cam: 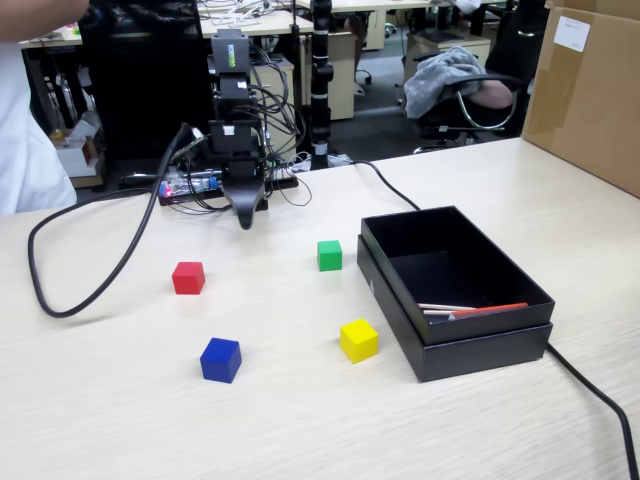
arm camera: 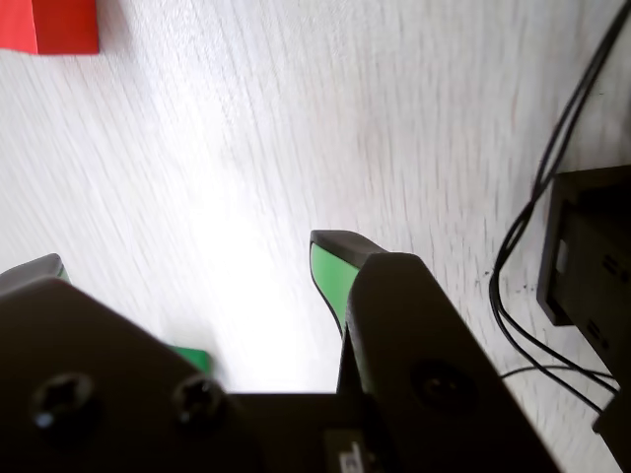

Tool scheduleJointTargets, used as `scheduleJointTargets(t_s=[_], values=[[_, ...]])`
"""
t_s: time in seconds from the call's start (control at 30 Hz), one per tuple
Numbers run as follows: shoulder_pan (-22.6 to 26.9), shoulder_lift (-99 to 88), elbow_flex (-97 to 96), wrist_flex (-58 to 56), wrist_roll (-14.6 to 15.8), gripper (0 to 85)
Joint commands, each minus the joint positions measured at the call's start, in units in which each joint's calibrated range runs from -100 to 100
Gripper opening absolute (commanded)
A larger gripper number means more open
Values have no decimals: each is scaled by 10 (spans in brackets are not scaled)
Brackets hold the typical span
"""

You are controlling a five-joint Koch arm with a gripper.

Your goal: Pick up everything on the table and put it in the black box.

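Pale beige wood grain makes up your tabletop (cam: 120,420), and all four cubes sit on it, none yet in the black box (cam: 470,330). In the fixed view the red cube (cam: 188,277) lies at the left, the blue cube (cam: 220,360) nearer the camera, the yellow cube (cam: 358,340) just left of the box's near corner, and the green cube (cam: 329,255) farther back, close to the box's left wall. The box stands at the right, open upward, and holds only thin red and white sticks (cam: 470,311) along its near wall. Your hand (cam: 246,216) hangs at the far side, tip down, close over bare wood and well apart from every cube; I judge this a rest posture, with no approach under way. In the wrist view the hand (arm camera: 182,251) shows two green-lined jaws standing apart with bare wood between them, so it is released and grasps nothing. A corner of the red cube (arm camera: 49,25) shows at that view's top left. A black cable (cam: 70,300) loops across the left of the tabletop; it could snag a low sweep toward the red cube.
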Motion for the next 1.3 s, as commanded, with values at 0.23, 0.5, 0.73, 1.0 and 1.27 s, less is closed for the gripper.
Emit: scheduleJointTargets(t_s=[0.23, 0.5, 0.73, 1.0, 1.27], values=[[-83, 185, 197, -63, -41, 477], [-122, 409, 349, -93, -61, 476], [-129, 569, 424, -96, -66, 476], [-122, 691, 456, -96, -68, 472], [-120, 726, 461, -95, -70, 398]])
